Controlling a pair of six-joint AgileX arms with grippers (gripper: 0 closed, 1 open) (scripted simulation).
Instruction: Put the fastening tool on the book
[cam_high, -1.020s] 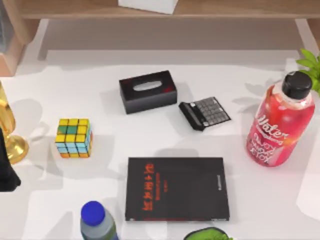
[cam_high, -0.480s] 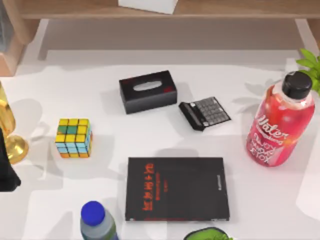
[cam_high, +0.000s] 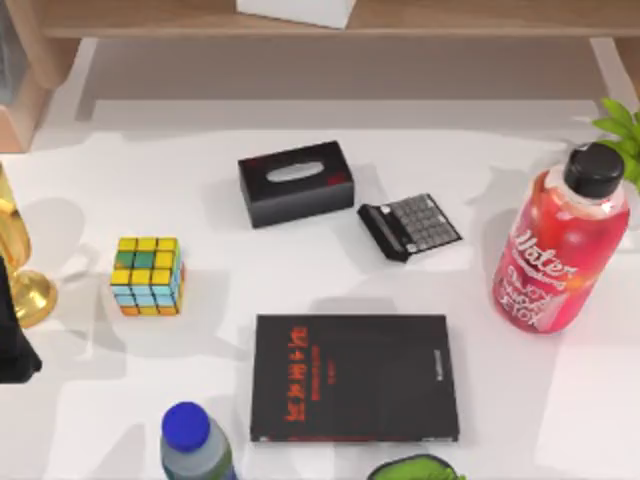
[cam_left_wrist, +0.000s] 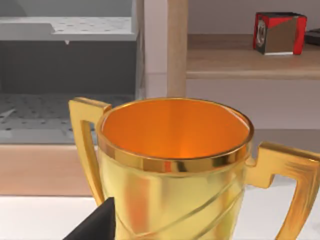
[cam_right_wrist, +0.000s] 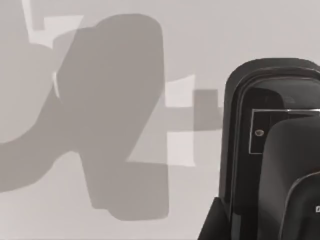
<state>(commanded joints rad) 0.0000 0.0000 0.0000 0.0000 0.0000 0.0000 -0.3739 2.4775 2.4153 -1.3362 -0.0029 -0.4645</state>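
The book (cam_high: 355, 377), flat and black with red characters, lies at the front middle of the table. The fastening tool is out of sight in the top view. In the right wrist view a dark rounded object (cam_right_wrist: 272, 145) is held in my right gripper, close to the camera; it looks to be the tool. A dark part of my left arm (cam_high: 12, 345) stands at the table's left edge, close to a gold trophy (cam_left_wrist: 175, 165).
A black box with an oval slot (cam_high: 296, 182) and a calculator (cam_high: 410, 226) sit behind the book. A colour cube (cam_high: 148, 275) is at the left, a red bottle (cam_high: 560, 250) at the right, a blue-capped bottle (cam_high: 192, 445) at the front left.
The shadow on the table's front right has shifted and that patch is lighter now. None of the objects has moved.
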